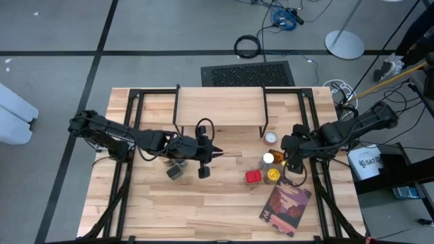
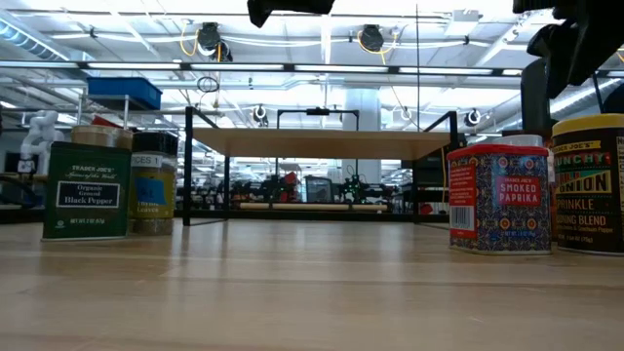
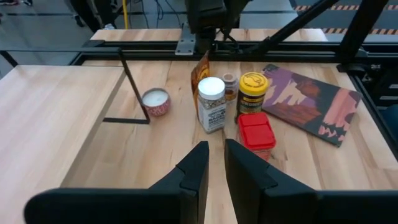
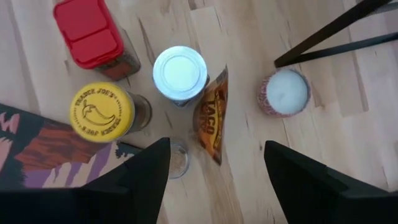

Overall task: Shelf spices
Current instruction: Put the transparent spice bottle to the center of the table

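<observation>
The right gripper [image 4: 214, 171], jaws apart and empty, hovered directly over the spices [image 4: 180, 73] clustered beside the shelf [image 1: 220, 108] leg, nearer than the left gripper [image 3: 213, 165], closed near mid-table.

A pale wood-plank table [image 1: 203, 203] stands on a grey floor [image 1: 54, 27] crossed by dark lines. Beyond the table's far edge lies a black ribbed mat [image 1: 248, 73], with a coiled black cable [image 1: 247, 46] and blue cables [image 1: 285, 17] near it, and a round white stand base [image 1: 344, 45] to one side. From table height, the room behind shows ceiling light strips [image 2: 322, 68], hanging lamps [image 2: 208, 39] and a blue bin [image 2: 122, 93] on a rack.
</observation>
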